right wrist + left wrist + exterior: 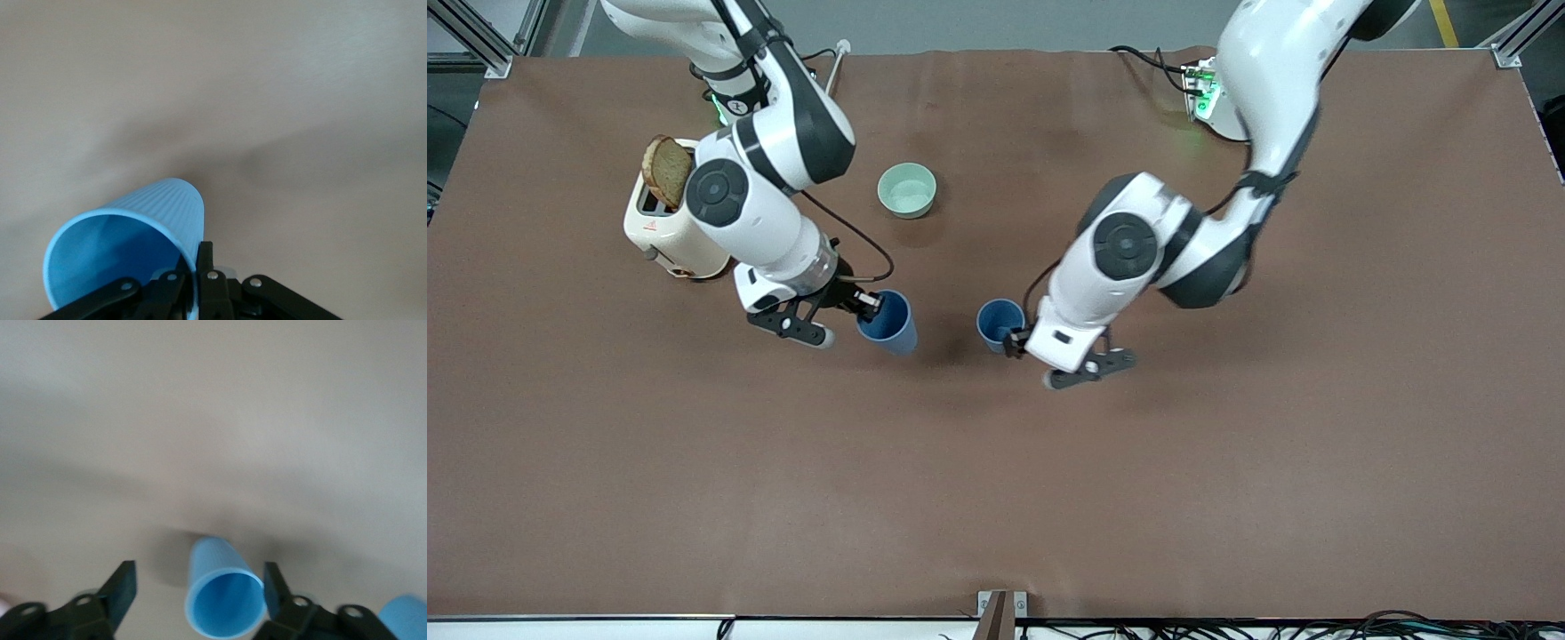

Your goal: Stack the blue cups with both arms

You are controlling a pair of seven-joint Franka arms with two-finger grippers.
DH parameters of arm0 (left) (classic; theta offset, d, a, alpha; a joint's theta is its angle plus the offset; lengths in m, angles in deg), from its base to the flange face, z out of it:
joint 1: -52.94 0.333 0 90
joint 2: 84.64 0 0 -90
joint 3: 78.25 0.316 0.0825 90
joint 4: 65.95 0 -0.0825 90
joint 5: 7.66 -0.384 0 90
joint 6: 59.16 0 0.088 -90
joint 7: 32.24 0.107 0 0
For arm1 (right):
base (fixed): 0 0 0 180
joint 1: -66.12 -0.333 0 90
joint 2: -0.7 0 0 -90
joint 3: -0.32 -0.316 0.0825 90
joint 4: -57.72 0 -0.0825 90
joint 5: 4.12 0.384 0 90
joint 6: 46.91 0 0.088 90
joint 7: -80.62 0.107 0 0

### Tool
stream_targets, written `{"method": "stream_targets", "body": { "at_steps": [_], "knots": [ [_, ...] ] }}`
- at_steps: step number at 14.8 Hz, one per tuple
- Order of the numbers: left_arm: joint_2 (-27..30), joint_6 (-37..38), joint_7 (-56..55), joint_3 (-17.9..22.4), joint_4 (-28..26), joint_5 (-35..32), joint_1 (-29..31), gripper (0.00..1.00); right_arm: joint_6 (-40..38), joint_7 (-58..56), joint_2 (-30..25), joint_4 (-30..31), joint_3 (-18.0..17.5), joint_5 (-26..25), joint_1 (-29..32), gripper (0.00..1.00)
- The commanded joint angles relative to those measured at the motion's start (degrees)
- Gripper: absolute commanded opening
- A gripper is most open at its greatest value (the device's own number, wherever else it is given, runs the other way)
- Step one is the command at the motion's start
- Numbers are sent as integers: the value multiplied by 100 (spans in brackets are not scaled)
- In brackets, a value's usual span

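Both arms are reaching down from the base edge of the worktop [996, 498] toward its middle, elbows bent and wrists angled toward each other. The right claw [869, 307] is pinching the rim of one blue cup [889, 322]: in the right wrist view one finger [205, 280] is sitting outside the wall and the other inside the mouth, pressed together on the rim. This cup is tilting, its mouth turned up and toward the right arm, its long axis leaning off vertical with the base pointing down toward the front-camera edge; whether the base is touching the worktop cannot be told. The left claw [1015, 340] is open well above the second blue cup [1000, 322], its fingers spread wide without pressing on it; in the left wrist view the cup [223, 597] is showing between the two fingertips [123, 583]. This second cup is standing upright on the worktop, mouth up, long axis vertical. Both cups are near the middle of the worktop, close together but apart, and both are showing empty interiors. A pale green bowl [907, 190] is sitting closer to the base edge, also empty. A cream toaster [669, 229] is standing toward the right arm's end with a slice of brown bread [667, 171] sticking up out of its slot.
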Motion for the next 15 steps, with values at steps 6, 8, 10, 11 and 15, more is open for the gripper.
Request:
{"method": "stream_targets", "body": {
  "at_steps": [6, 8, 10, 11, 15],
  "knots": [
    [1717, 1461, 2094, -53, -22, -960, 1693, 100, -96, 1252, 181, -461, -26, 169, -916, 1],
    [2060, 2013, 2631, -62, -31, -959, 2010, 100, 27, 1261, 480, -680, -17, 467, -995, 2],
    [2412, 2427, 3079, -70, -57, -907, 2274, 100, 133, 1287, 639, -804, -17, 486, -1004, 2],
    [2500, 2620, 3203, -70, -57, -785, 2362, 100, 142, 1287, 674, -813, -17, 477, -1004, 2],
    [3298, 2728, 4047, 165, -810, 139, 2811, 100, 493, 1296, 920, -804, -17, 442, -1048, 2]
  ]
}}
